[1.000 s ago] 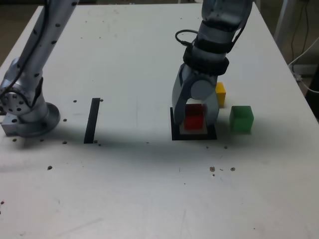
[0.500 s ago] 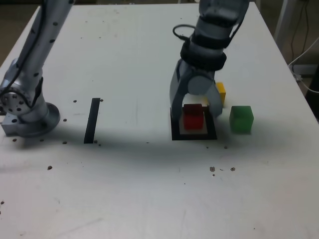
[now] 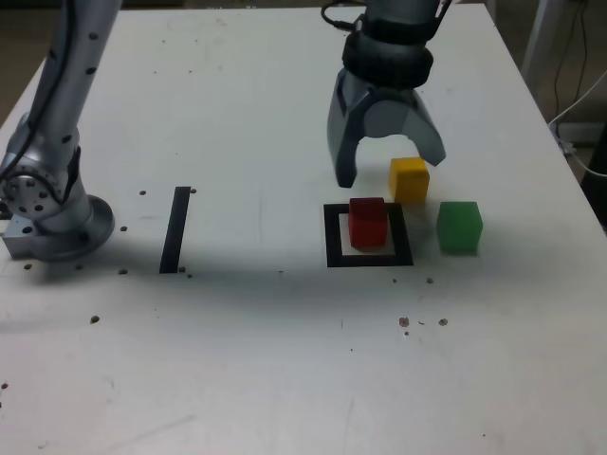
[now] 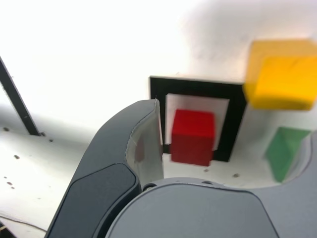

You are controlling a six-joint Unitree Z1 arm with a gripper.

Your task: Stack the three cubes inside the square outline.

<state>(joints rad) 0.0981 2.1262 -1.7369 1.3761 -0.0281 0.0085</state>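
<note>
My gripper (image 3: 389, 171) hangs wide open and empty above the bench (image 3: 247, 360). Just below it I see the red cube (image 3: 367, 223) inside the square outline (image 3: 332, 237), yellow cube (image 3: 409, 179) and green cube (image 3: 460, 227) just beside.

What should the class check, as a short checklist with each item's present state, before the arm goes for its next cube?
1. Red cube sits inside the square outline: ok.
2. Gripper is open and holds nothing: ok.
3. Gripper is lifted clear of the red cube: ok.
4. Yellow cube stands free on the table, apart from the other cubes: ok.
5. Green cube is upright outside the outline, with room around it: ok.
6. Red cube is centred in the outline: cannot tell; it looks set toward one edge in the wrist view.
</note>
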